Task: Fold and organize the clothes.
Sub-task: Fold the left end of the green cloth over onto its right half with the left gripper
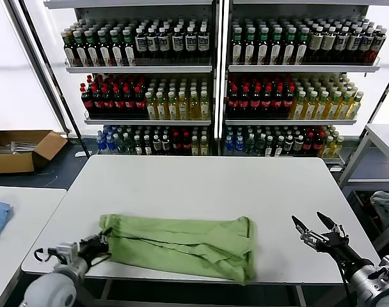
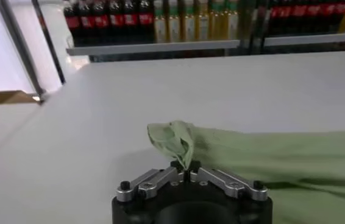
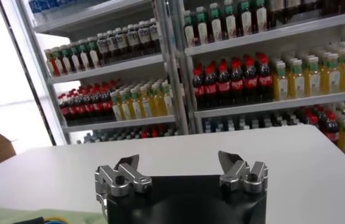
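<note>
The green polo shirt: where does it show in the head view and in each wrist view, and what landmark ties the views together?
Head view: the green polo shirt lies folded along the white table's near edge, its left end pinched by the left claw.
Left wrist view: it fills the lower right, one corner bunched in the shut claw.
Right wrist view: only a green sliver at the lower left corner.
Shared landmark: the bottle shelves behind the table.
</note>
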You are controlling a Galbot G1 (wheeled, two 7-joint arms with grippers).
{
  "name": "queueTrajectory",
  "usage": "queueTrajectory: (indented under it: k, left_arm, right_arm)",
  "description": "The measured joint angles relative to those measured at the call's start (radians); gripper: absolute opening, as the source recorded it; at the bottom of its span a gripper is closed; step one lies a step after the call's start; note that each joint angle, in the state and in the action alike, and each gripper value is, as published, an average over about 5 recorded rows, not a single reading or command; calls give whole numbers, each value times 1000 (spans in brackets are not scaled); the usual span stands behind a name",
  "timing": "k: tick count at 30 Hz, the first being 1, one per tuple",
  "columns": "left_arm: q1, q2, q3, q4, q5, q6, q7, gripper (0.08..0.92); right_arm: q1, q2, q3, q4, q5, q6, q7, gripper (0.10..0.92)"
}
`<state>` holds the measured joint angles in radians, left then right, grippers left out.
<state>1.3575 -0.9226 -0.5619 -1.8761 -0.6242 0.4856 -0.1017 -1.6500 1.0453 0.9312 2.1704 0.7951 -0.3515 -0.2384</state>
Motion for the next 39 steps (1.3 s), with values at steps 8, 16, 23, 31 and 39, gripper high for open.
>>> queueTrajectory:
  k: [8,16,23,31,39]
  left_arm:
    - [-110,123,-73,141,-35,-18,79,103]
    - [-184,206,-101,197,-61,-22,115,103]
    - [-186,208,-102,123,-79,-4,114,103]
    - [-181,164,-36,-16,-97,13,82,103]
    - [-176,126,69,-119,-101,36,44,103]
  right_arm:
    - [15,-2,-13,7,10,-3,4,823]
    - [20,1,-26,17,14,-5,5,823]
    - [12,-3,-21,26,17,-5,3,823]
    - [0,6,-10,23,17,-3,-6,823]
    - [-7,15,-5,18,13,-1,-9,823]
